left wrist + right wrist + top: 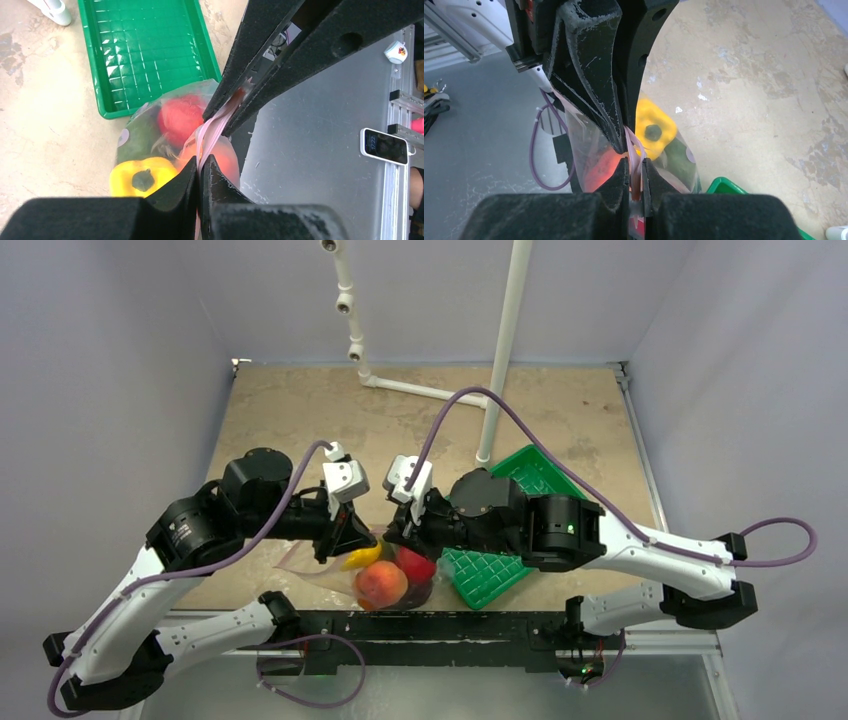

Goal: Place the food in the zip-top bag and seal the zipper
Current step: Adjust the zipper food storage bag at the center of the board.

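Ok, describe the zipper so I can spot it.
Start at the green tray; the clear bag of toy food sits beside its corner. The zipper is the thin pale pink strip pinched by the left gripper and right gripper, unlike the clear film.

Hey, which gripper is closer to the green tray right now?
Right. The right gripper pinches the pink zipper beside the green tray; the left gripper pinches it farther from the tray.
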You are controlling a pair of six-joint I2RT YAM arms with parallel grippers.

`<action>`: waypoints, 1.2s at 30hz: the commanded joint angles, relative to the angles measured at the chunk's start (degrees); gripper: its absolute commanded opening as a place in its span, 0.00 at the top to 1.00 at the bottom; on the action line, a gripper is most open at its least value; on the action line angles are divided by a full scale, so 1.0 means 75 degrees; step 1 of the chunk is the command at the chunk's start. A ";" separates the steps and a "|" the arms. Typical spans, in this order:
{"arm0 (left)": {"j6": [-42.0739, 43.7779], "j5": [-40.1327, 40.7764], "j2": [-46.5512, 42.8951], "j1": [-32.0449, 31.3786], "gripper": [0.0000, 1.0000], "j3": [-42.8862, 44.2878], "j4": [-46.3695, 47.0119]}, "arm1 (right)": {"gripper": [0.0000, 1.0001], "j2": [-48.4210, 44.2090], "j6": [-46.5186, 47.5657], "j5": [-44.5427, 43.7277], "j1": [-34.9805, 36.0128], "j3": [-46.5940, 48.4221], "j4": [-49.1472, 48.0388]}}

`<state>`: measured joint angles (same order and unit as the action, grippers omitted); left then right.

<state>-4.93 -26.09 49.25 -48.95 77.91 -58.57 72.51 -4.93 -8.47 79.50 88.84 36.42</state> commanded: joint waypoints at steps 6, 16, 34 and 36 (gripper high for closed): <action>0.0060 0.0582 -0.0100 -0.0037 1.00 -0.0032 0.0019 | 0.72 -0.1262 0.0122 -0.0209 0.0005 -0.1007 -0.1921; -0.0011 0.0510 -0.0247 -0.0028 1.00 -0.0166 0.0089 | 0.57 -0.2798 0.1056 0.0584 0.0005 -0.3244 -0.4137; 0.0029 0.0105 -0.0413 -0.0029 1.00 -0.0122 0.0051 | 0.57 -0.3000 0.1940 0.1116 0.0005 -0.5129 -0.6413; 0.0036 0.0067 -0.0435 -0.0036 1.00 -0.0104 0.0051 | 0.57 -0.2930 0.1946 0.1327 0.0005 -0.5210 -0.6494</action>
<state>-4.91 -23.77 46.96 -49.21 76.05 -60.95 49.91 8.21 -0.91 79.48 50.96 -6.55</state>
